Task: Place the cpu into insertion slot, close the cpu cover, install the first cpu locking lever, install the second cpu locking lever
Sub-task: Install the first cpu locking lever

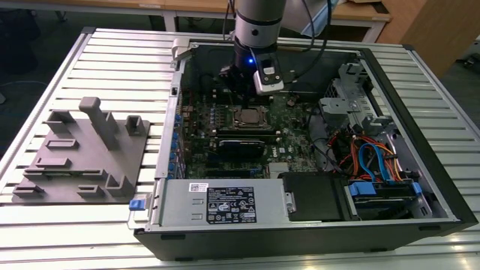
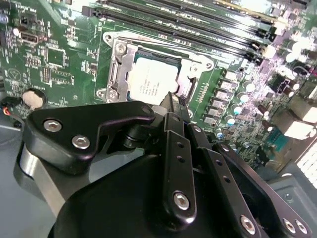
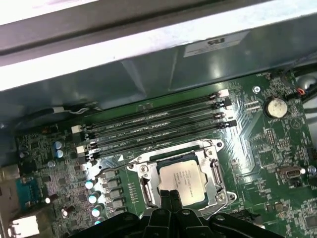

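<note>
Judging by the first wrist view, the cpu (image 3: 182, 182) is taken as seated in the insertion slot (image 3: 173, 159) under the lowered cpu cover (image 3: 148, 191), the locking levers (image 3: 216, 166) cannot be judged latched, and the gripper (image 3: 168, 196) is held pinched narrow, empty, at the cover's edge.

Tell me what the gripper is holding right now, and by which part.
Nothing: the gripper is shut and empty, its tip at the edge of the cpu, which lies in the insertion slot.

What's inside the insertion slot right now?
The cpu lies in the insertion slot, silver top up. The tool covers one edge of it; whatever lies beneath the cpu is hidden.
</note>
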Action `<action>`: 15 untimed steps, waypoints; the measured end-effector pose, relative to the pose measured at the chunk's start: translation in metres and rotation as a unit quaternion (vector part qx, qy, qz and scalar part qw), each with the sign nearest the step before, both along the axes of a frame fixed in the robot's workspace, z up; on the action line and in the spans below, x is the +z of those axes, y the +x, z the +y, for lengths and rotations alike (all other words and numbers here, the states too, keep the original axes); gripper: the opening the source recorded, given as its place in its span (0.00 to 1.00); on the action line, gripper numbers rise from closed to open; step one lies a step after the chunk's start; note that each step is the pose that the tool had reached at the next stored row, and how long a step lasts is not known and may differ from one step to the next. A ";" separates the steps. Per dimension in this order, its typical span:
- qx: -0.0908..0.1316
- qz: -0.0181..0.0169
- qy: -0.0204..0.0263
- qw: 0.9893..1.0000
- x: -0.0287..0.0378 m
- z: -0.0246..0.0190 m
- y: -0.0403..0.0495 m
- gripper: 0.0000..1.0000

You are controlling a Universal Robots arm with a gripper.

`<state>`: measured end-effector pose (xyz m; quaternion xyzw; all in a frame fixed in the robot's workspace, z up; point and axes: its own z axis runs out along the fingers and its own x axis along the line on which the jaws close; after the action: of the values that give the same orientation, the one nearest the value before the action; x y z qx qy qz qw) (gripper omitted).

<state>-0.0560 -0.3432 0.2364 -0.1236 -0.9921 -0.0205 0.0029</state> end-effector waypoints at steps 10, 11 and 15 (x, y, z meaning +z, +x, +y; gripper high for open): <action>0.005 -0.022 0.000 1.000 -0.0001 0.0000 -0.0025 0.10; 0.005 -0.022 0.000 1.000 0.0000 0.0000 -0.0025 0.10; 0.005 -0.022 0.000 1.000 0.0000 0.0000 -0.0025 0.10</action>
<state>-0.0586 -0.3432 0.2364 -0.1178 -0.9926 -0.0232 -0.0189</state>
